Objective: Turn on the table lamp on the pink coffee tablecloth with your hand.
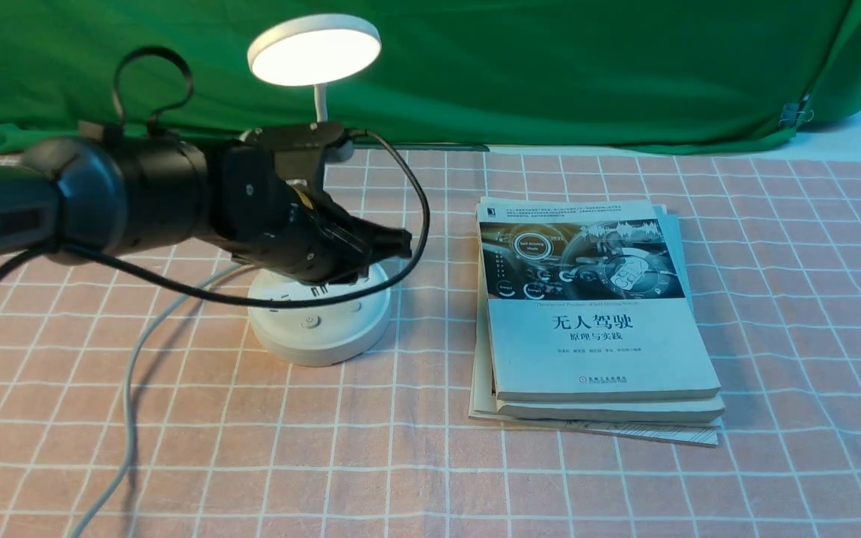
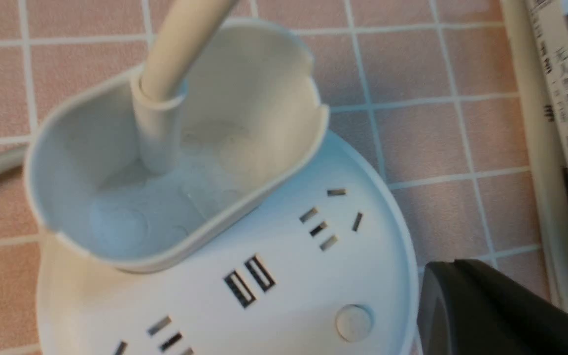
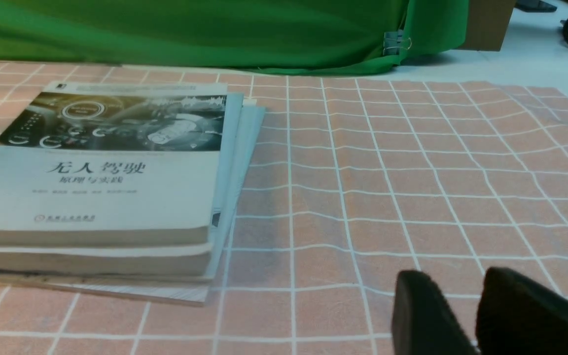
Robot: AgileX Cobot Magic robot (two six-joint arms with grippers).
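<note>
The white table lamp stands on the pink coffee tablecloth (image 1: 430, 463), left of centre. Its disc head (image 1: 315, 51) glows. Its round base (image 1: 326, 332) has sockets and a front button (image 1: 312, 322). My left hand's gripper (image 1: 400, 243) is shut and empty, hovering just above the base's right rim. In the left wrist view the shut fingertips (image 2: 442, 268) sit beside the base (image 2: 284, 296), near a round button (image 2: 354, 323), with the oval cup holder (image 2: 175, 148) beyond. My right gripper (image 3: 454, 286) is slightly open, empty, low over the cloth.
A stack of books (image 1: 595, 329) lies right of the lamp and shows in the right wrist view (image 3: 101, 187). The lamp's white cord (image 1: 131, 388) runs toward the front left. A green backdrop cloth (image 1: 550, 67) hangs behind the table.
</note>
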